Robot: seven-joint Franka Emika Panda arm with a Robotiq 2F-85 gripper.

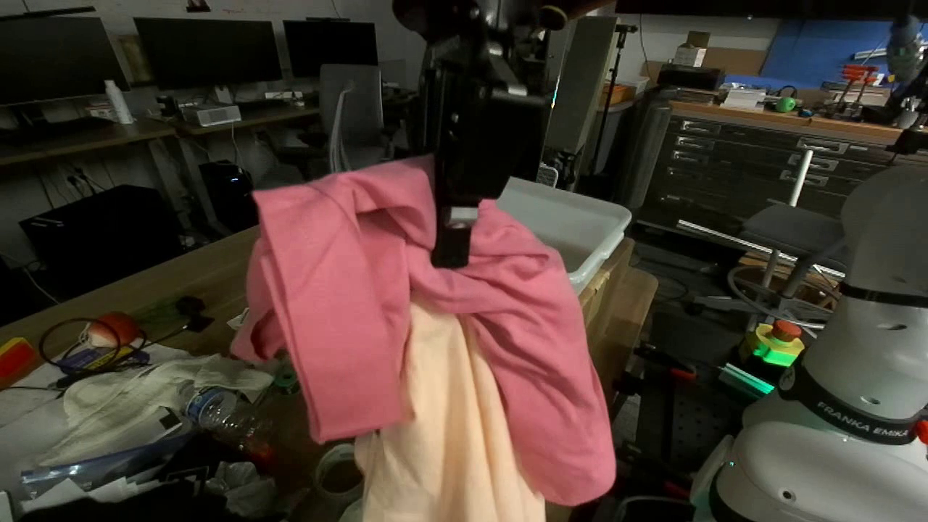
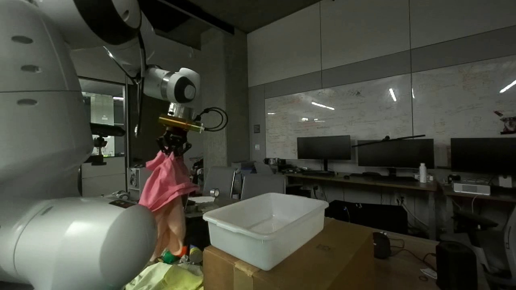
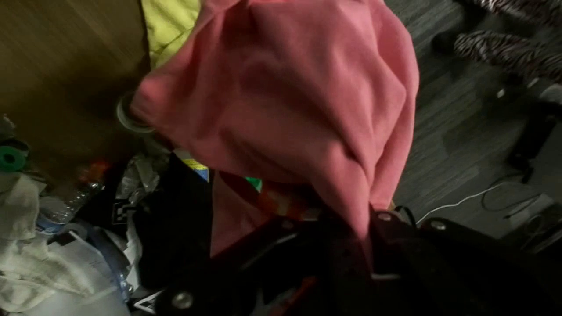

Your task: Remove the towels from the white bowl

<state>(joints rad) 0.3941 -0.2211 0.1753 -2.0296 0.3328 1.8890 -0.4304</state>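
Fingers [image 1: 452,250] clamped on pink towel [image 1: 522,326], creased & draped, w/ pale peach cloth [image 1: 457,428] hanging below; yellow-green towel [image 2: 169,278] rumpled nr white bowl [image 2: 242,243].

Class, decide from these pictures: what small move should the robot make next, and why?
Probably lower the claw a little, bringing the pink towel down near the yellow towel: the pink one hangs gripped, clear of the white bowl, in which no towel shows, and the yellow one lies outside.
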